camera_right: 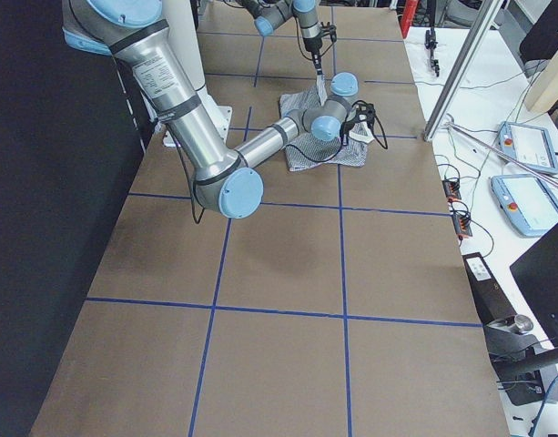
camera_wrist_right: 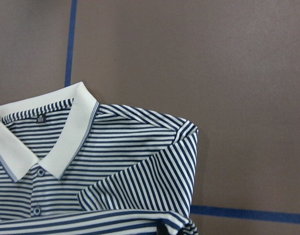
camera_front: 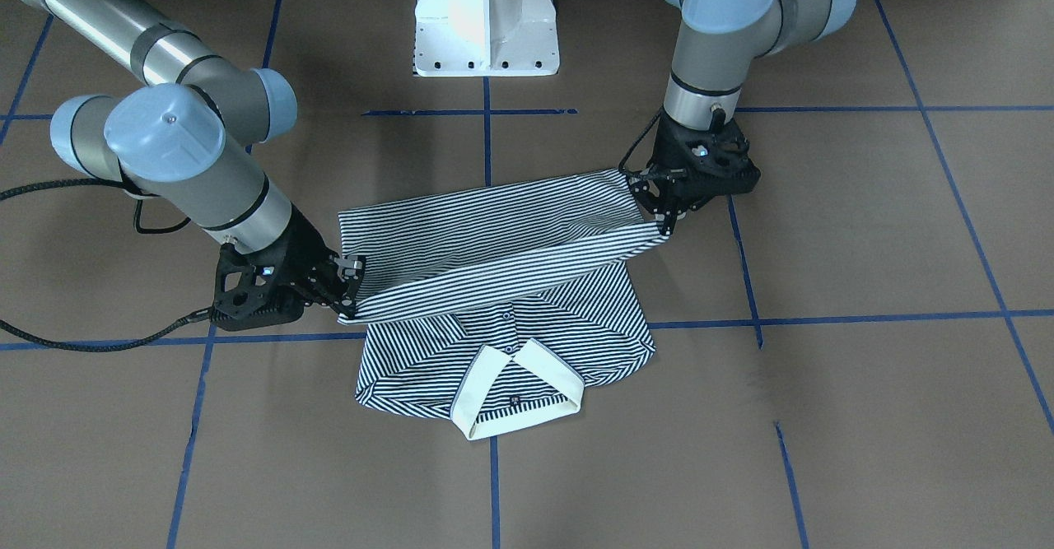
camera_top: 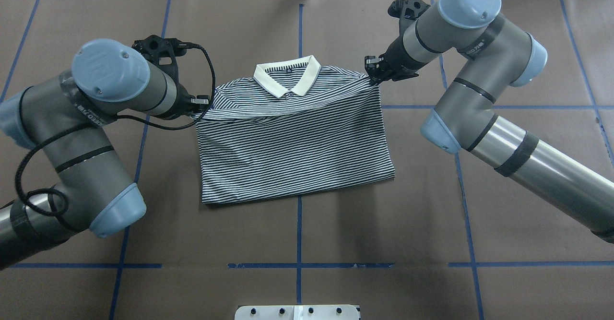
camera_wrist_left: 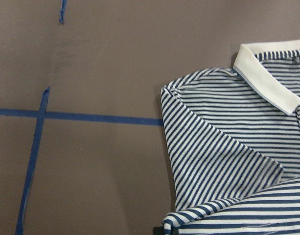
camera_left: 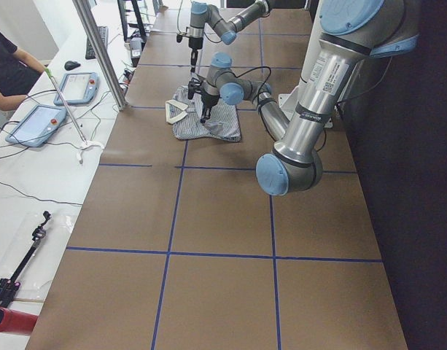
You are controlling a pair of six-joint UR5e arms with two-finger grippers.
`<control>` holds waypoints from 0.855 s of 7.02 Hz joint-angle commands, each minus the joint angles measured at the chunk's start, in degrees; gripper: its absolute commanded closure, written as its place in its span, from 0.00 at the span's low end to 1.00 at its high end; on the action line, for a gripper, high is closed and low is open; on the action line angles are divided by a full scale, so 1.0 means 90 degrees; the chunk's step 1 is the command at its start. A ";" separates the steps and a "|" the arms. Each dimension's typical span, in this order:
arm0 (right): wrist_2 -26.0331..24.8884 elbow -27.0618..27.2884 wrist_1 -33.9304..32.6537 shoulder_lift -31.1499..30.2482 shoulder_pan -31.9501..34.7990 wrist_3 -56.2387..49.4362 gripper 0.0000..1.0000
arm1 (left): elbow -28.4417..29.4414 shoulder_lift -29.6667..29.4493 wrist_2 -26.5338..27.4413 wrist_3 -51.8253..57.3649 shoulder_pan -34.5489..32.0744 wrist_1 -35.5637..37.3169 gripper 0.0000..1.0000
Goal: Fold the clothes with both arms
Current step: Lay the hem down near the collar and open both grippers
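Left hand (camera_top: 200, 105) and right hand (camera_top: 375, 74), each closed on a hem corner of the striped polo shirt (camera_top: 292, 147), hold the hem raised above its chest

No clean reads anywhere. The right arm (camera_top: 474, 50) has white lettering on its dark band, too blurred to make out. The left arm (camera_top: 89, 114) has the same, also illegible. A dark neck tag (camera_wrist_right: 40, 118) inside the polo (camera_wrist_right: 140, 147) collar carries a small pale mark, unreadable.
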 commanded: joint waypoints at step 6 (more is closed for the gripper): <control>-0.0025 -0.1570 0.0250 0.0804 0.0167 -0.0004 1.00 | 0.1979 -0.0390 0.0005 0.0041 -0.0292 -0.1623 1.00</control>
